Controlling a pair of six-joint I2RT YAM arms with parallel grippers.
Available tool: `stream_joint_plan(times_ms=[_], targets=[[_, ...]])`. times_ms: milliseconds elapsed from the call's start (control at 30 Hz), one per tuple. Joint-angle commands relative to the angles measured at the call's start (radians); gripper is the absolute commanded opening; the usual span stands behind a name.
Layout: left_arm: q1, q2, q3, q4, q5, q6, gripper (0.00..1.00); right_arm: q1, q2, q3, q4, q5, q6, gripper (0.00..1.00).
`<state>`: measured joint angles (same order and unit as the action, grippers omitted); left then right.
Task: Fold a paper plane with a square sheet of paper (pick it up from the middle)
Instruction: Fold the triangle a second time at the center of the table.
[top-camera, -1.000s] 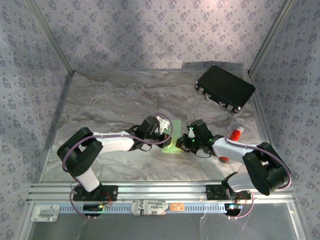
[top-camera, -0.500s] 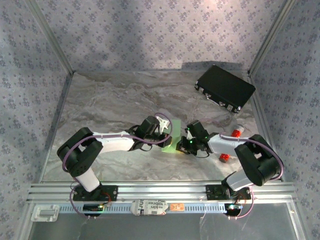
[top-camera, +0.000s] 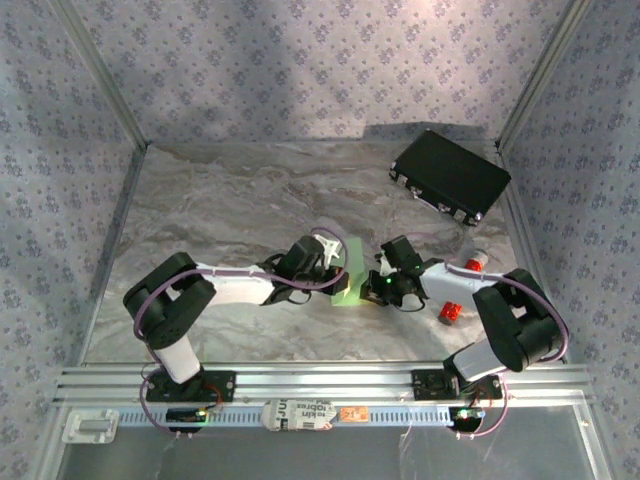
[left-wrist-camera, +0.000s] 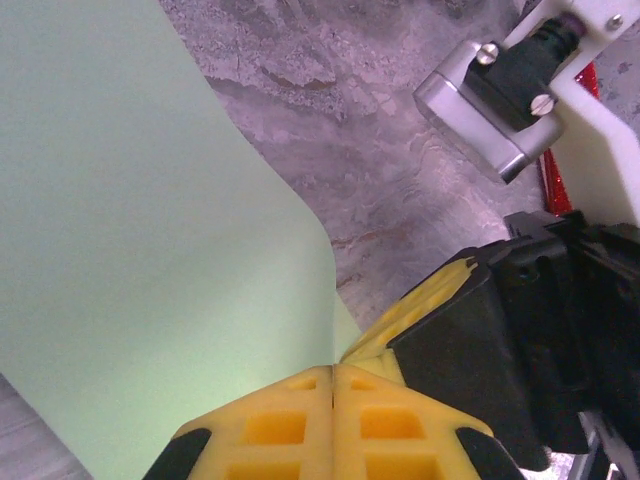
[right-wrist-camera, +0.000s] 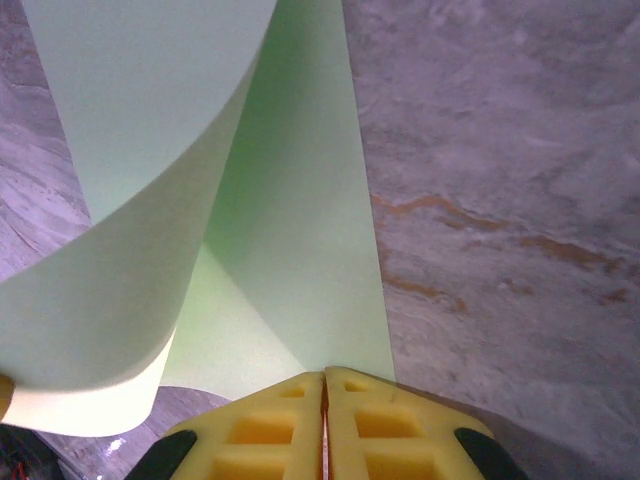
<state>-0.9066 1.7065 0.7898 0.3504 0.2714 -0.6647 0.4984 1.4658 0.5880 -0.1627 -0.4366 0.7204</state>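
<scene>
Two pincers meet at the middle of the marbled grey surface (top-camera: 220, 210), both at the square sheet of paper (top-camera: 349, 272), which shows from above as a small pale green patch between them, well apart from the back wall. The left pincer (top-camera: 334, 264) reaches in from the left and the right pincer (top-camera: 377, 287) from the right, so the two heads sit just beside each other with the sheet between. In the left wrist view the left pincer (left-wrist-camera: 332, 372) has its yellow pads pressed together with no gap, and the sheet (left-wrist-camera: 150, 250) rises out of the seam as a broad, smooth, unmarked plane that bends away to the left. The right arm's yellow and black finger stands just beside these pads on the right; whether they touch cannot be told. In the right wrist view the right pincer (right-wrist-camera: 323, 378) is open just a little, its pads at the near edge of the sheet (right-wrist-camera: 290, 230). From there one layer runs straight ahead above the surface, while another part curls up and over on the left in a soft roll rather than a sharp crease. A black rectangular case (top-camera: 450, 177) lies at the far right corner, well apart from the paper. A long red cylinder (top-camera: 452, 313) lies under the right arm, with its middle hidden from above.
</scene>
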Motion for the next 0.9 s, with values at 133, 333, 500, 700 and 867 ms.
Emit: stream_joint_plan(times_ms=[133, 333, 500, 700, 867], targets=[[-0.012, 0.004, -0.012, 0.072, -0.046, -0.042, 0.0, 0.01, -0.051, -0.006, 0.086, -0.064, 0.097, 0.12], [-0.012, 0.004, -0.017, 0.072, -0.043, -0.037, 0.0, 0.033, -0.01, -0.007, 0.142, -0.03, 0.152, 0.12], [-0.012, 0.005, -0.016, 0.066, -0.044, -0.033, 0.0, 0.034, 0.025, -0.011, 0.131, -0.007, 0.146, 0.12], [-0.011, 0.007, -0.006, 0.036, -0.052, -0.013, 0.0, 0.027, 0.048, -0.04, 0.104, 0.026, 0.128, 0.1], [0.002, 0.016, -0.004, 0.015, -0.059, 0.003, 0.0, 0.022, 0.052, -0.048, 0.083, 0.037, 0.12, 0.1]])
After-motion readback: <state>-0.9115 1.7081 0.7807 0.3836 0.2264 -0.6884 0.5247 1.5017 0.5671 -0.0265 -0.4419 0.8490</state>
